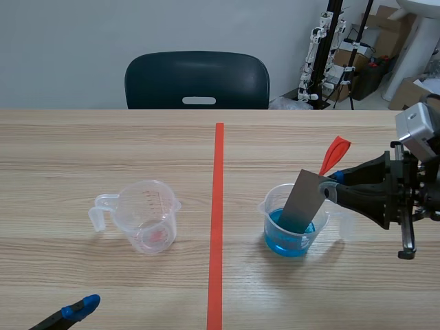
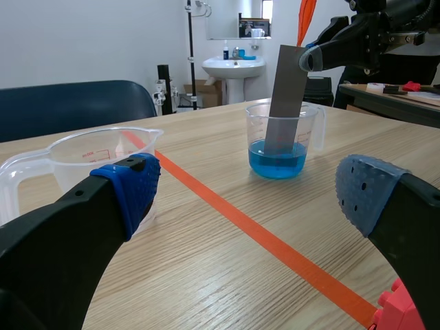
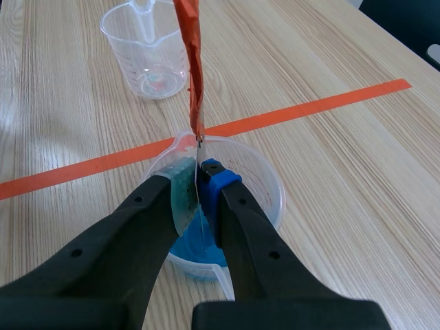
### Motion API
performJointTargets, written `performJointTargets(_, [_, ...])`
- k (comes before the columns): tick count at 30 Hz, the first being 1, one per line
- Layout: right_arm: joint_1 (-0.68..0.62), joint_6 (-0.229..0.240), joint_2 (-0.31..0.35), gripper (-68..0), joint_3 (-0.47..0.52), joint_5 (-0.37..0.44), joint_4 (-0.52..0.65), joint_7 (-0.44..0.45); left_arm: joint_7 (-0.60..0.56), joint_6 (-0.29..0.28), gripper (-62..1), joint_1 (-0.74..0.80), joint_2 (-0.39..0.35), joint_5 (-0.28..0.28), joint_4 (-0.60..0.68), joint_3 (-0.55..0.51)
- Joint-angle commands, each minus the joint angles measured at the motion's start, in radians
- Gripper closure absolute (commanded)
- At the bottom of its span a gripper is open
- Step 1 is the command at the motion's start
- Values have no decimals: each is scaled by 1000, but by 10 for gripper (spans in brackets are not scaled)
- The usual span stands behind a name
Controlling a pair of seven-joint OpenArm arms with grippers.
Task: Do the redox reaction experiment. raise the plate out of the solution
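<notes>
One wooden table [image 1: 82,144], dark chair [image 1: 197,79]

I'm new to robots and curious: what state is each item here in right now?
plate, tilted, lower end in the blue solution
filled cup, upright, partly full
empty cup, upright, no liquid seen
right gripper, shut on the plate's upper end
left gripper, open, holding nothing

Flat grey metal plate [image 1: 303,199], between the right gripper [image 1: 333,184] fingers: matt, smooth. Clear plastic measuring cup [image 1: 273,206] below that gripper: glossy, translucent. Pale wooden table [image 1: 103,151]: matt, fine grain. Left gripper [image 2: 251,196] pads [image 2: 130,185]: blue, dotted, rubbery
</notes>
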Motion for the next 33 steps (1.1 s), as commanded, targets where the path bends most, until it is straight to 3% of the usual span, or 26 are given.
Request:
performJointTargets(1, [12, 1, 10, -6, 16, 15, 12, 19, -17, 2, -536, 8, -1, -3, 19, -2])
performJointTargets(4, [12, 11, 11, -6, 16, 15, 12, 19, -17, 2, -536, 8, -1, -3, 19, -2])
performJointTargets(10, [15, 100, 25, -6, 23, 53, 12, 19, -17, 2, -536, 8, -1, -3, 19, -2])
performJointTargets(27, [15, 111, 84, -6, 126, 75, 19, 5, -17, 2, -536, 8, -1, -3, 19, -2])
performJointTargets(33, [15, 111, 102, -6, 128, 74, 52, -56, -18, 2, -536, 8, -1, -3, 19, -2])
